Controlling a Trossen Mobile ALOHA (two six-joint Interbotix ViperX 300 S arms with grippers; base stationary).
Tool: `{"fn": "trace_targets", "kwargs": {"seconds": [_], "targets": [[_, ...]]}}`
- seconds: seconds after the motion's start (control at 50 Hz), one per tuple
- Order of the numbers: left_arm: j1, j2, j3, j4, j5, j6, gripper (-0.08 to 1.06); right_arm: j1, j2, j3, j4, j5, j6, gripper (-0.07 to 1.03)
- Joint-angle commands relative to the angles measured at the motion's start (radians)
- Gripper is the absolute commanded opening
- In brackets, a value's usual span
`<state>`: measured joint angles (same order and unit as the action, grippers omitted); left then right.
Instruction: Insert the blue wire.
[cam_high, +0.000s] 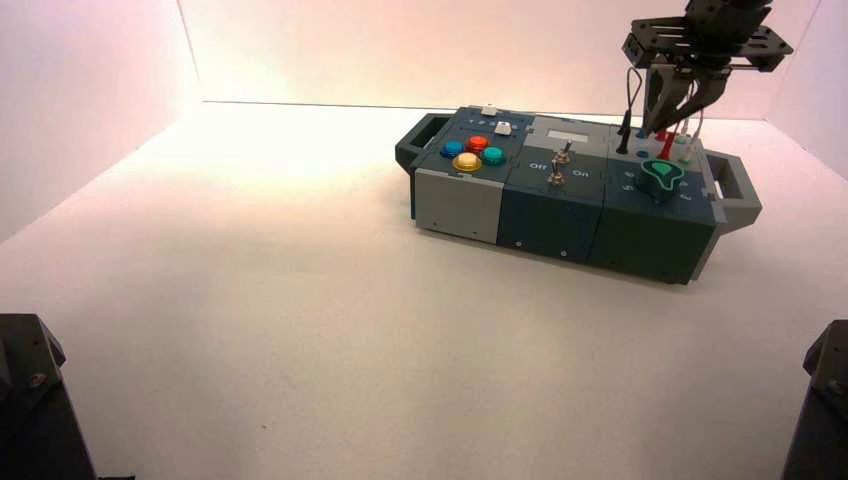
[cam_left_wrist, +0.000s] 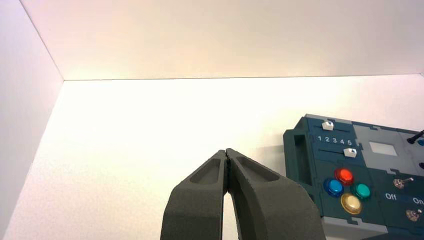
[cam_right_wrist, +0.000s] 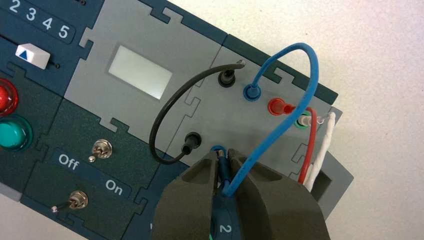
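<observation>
The left tool, parked out over the pale surface left of the box, has its fingers pressed together with nothing between them. Farther right, the box carries two white sliders, then red, blue, green and yellow buttons, two metal switches marked Off and On, and a light rectangular window in a grey panel. On the grey panel at its right end, a black wire arches between two black sockets. Just right of it is the blue wire: one end sits in the far blue socket, while the other lies between the fingers of the right tool. This tool is over the near blue socket, slightly parted and pinching the dark blue plug, whose metal tip points at that socket. The wire is bright blue and smooth, bowed in a tall loop that passes over the red wire. Rightmost is a white wire, beside the red one.
</observation>
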<state>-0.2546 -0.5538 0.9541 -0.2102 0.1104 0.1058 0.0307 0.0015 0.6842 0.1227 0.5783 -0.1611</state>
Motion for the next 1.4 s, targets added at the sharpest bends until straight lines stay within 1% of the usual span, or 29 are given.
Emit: {"fn": "trace_targets", "kwargs": {"seconds": [0.02, 0.2, 0.92, 1.4], "targets": [[0.003, 0.000, -0.026, 0.003, -0.011, 0.003, -0.03, -0.005, -0.006, -0.025, -0.005, 0.009, 0.006, -0.02], [0.003, 0.005, -0.028, 0.002, -0.012, 0.003, -0.03, -0.006, 0.005, -0.028, -0.006, 0.015, 0.012, -0.02], [0.003, 0.006, -0.028, 0.003, -0.012, 0.003, -0.03, -0.006, 0.046, -0.034, -0.006, 0.011, 0.012, -0.02], [0.003, 0.015, -0.029, 0.002, -0.015, 0.003, -0.03, -0.003, 0.089, -0.031, -0.006, -0.020, 0.012, -0.02]]}}
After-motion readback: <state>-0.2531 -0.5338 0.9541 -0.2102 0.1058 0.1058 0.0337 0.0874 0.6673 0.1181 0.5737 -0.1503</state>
